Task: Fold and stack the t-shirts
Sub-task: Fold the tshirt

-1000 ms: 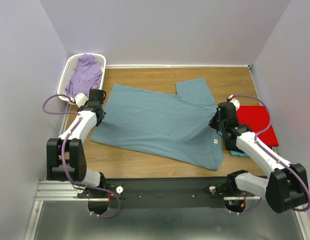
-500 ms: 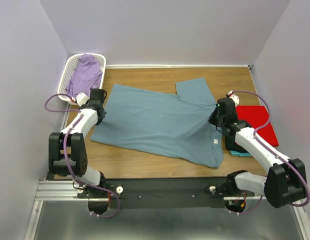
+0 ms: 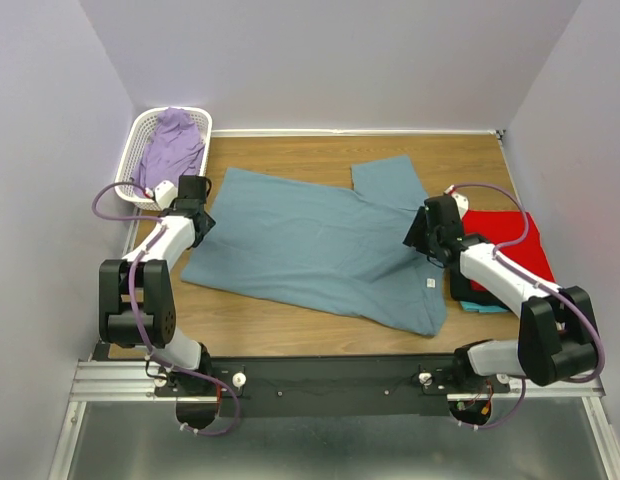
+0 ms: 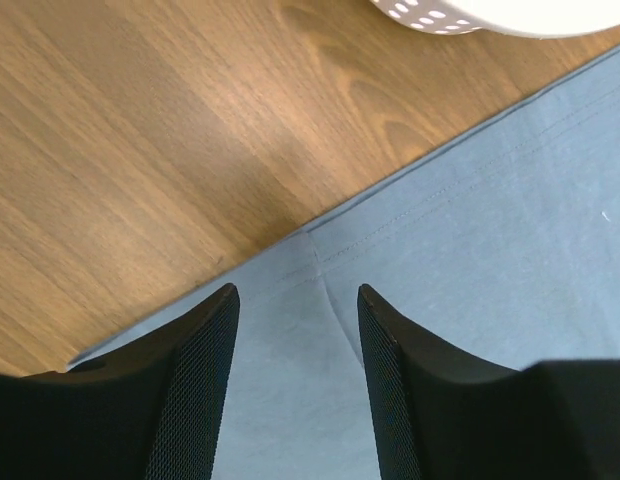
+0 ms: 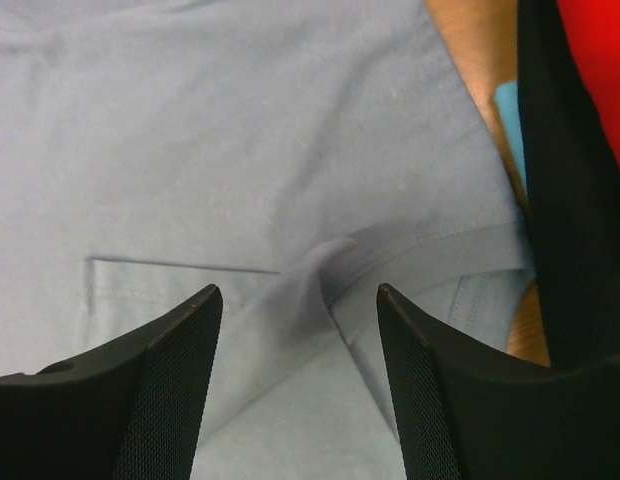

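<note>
A dusty blue-grey t-shirt [image 3: 315, 245] lies spread flat across the wooden table, its white neck label [image 3: 428, 284] near the right. My left gripper [image 3: 202, 222] stands open over the shirt's left hem [image 4: 320, 245], nothing between its fingers. My right gripper [image 3: 418, 232] is open above the collar; a raised pinch of cloth [image 5: 310, 285] sits between the jaws, beside the chest pocket [image 5: 170, 290]. A folded red t-shirt [image 3: 505, 245] lies at the right on a black one, with turquoise beneath [image 3: 480, 306], seen again in the right wrist view as red [image 5: 595, 60], black and turquoise [image 5: 508, 115].
A white lattice basket [image 3: 138, 150] holding a lilac garment [image 3: 170, 145] stands at the back left, its rim [image 4: 510, 15] close to the left gripper. Bare wood [image 3: 290, 320] runs along the near side. Grey walls close in on three sides.
Both grippers have opened and let go of the blue-grey shirt. The right gripper has barely moved over the collar. The shirt lies as before.
</note>
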